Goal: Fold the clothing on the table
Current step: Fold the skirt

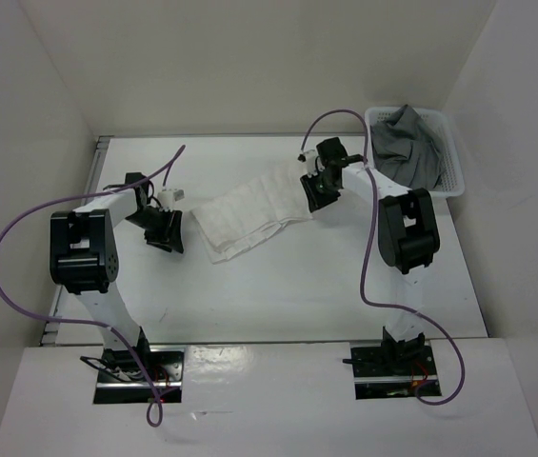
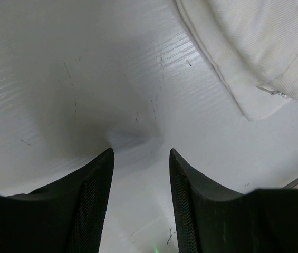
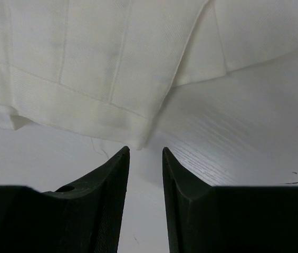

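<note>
**A:** Bolted at the near edge are the left arm's base (image 1: 137,367) and the right arm's base (image 1: 392,358). Where is the skirt?

**B:** The white pleated skirt (image 1: 249,214) lies as a layered band in the middle of the table (image 1: 278,286), slanting from near-left to far-right.

**A:** And the left gripper (image 1: 166,231)?

**B:** Just left of the skirt's near-left end, low over the table. Its fingers are clearly parted with nothing between them.

**A:** The right gripper (image 1: 318,193)?

**B:** At the skirt's far-right end. A narrow gap separates its fingers, the hem lies just beyond the tips, and they hold nothing.

**A:** Anything else?

**B:** A white mesh basket (image 1: 451,162) at the far right, with a grey garment (image 1: 404,143) in it.
</note>
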You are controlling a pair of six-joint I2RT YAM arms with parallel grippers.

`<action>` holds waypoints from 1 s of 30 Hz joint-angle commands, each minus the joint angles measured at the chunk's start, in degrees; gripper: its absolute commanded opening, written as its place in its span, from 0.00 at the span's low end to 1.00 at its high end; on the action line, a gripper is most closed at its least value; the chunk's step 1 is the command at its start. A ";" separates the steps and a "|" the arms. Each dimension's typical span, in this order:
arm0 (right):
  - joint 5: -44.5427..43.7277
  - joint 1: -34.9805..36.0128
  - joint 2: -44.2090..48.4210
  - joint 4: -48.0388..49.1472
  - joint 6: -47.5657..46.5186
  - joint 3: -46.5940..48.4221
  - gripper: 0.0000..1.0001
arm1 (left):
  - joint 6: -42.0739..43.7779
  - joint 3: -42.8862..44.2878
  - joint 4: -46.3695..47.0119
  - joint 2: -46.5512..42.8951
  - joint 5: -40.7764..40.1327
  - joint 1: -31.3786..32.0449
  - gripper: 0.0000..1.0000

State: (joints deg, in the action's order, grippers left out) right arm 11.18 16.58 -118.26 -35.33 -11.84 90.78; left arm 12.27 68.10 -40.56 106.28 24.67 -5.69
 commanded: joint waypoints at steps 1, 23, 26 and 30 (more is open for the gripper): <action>0.94 -0.32 1.63 2.28 0.41 -0.26 0.37 | 1.35 -0.42 -0.58 -2.74 0.47 -0.28 0.54; 4.38 8.38 9.70 0.78 0.94 -7.19 0.00 | 1.35 0.11 -1.19 -5.29 -0.67 -0.28 0.54; 1.05 8.38 12.52 1.93 0.94 -7.90 0.26 | 1.35 0.11 -1.19 -6.43 -0.67 -0.28 0.54; -2.73 8.38 14.54 2.46 2.16 -7.90 0.67 | 1.35 -0.94 -1.19 -8.02 -0.67 -0.28 0.59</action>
State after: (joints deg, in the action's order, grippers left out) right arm 12.58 25.23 -107.61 -35.03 -10.57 82.89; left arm 12.29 68.07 -40.95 101.16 23.59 -5.69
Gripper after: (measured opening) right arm 0.616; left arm 0.575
